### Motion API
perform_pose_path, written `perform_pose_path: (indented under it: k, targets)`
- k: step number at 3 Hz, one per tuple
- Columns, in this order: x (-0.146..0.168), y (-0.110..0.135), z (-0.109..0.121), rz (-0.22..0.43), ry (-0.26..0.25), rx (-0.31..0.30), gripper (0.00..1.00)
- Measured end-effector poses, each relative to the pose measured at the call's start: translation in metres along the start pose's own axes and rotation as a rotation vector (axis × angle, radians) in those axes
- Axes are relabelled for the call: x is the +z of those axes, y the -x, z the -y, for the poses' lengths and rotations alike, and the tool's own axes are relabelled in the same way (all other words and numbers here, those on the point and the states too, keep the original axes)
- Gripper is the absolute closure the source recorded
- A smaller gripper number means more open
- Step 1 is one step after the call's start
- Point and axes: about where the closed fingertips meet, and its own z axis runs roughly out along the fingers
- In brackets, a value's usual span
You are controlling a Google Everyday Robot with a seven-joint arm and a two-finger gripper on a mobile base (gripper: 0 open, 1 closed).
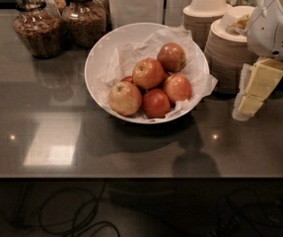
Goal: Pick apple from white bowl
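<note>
We log the tool (252, 90) at the right edge of the tabletop (131, 147); we cannot tell whether it is open or closed. The apple (148, 73) rests in the white bowl (94, 68), apparently topmost.

At right, the gripper (244, 108) is blocky pale yellow beneath a rounded white, vented housing (274, 28).

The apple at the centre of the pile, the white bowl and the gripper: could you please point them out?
apple (148, 73), camera view: its orange-red front.
white bowl (97, 63), camera view: bare left inner wall.
gripper (247, 105), camera view: lower end, right of the white bowl.
</note>
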Motion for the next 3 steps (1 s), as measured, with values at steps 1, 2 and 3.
perform_pose_path:
  k: [1,2,3]
  targets:
    - [0.007,0.002,0.009,0.022,-0.015,0.001,0.00]
    - [0.024,0.015,0.023,0.073,-0.012,-0.046,0.00]
    - [0.034,0.032,0.035,0.109,-0.005,-0.103,0.00]
